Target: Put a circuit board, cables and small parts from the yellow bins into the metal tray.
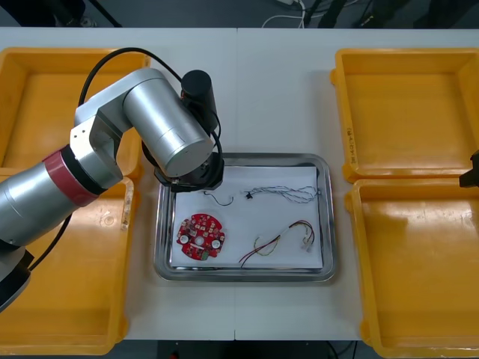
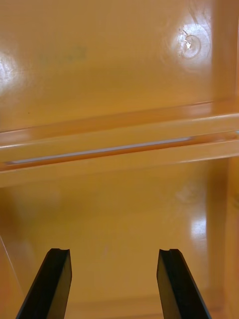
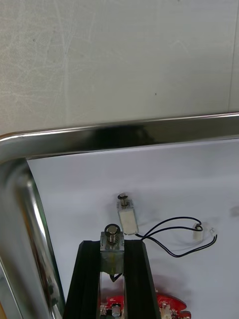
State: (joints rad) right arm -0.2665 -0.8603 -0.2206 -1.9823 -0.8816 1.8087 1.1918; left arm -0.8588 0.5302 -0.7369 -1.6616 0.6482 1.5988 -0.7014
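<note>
My left arm (image 1: 153, 123) comes in from 9 o'clock with the elbow bent, and its wrist points down over the 11 o'clock corner of the tray (image 1: 323, 224). The front view hides what the arm carries. The wrist camera shows it: the left gripper (image 3: 112, 244) is clamped on a small metal part (image 3: 112, 237), upright between the fingers, with a round cap on top and a shiny body. A second part (image 3: 128, 218) with a white body lies on the white lining just past the fingertips. A thin black cable (image 3: 174, 240) loops from beside it to a white plug.

From above, the round red circuit board (image 1: 200, 236) lies at the tray's 7 o'clock. The twisted blue and white cable (image 1: 284, 193) is at 1 o'clock and the red and yellow cable (image 1: 281, 241) at 5 o'clock.

The right gripper (image 2: 114, 254) waits at the table's 3 o'clock edge. Its fingers are spread wide on nothing, over the meeting rims of two yellow bins (image 2: 119, 75).
</note>
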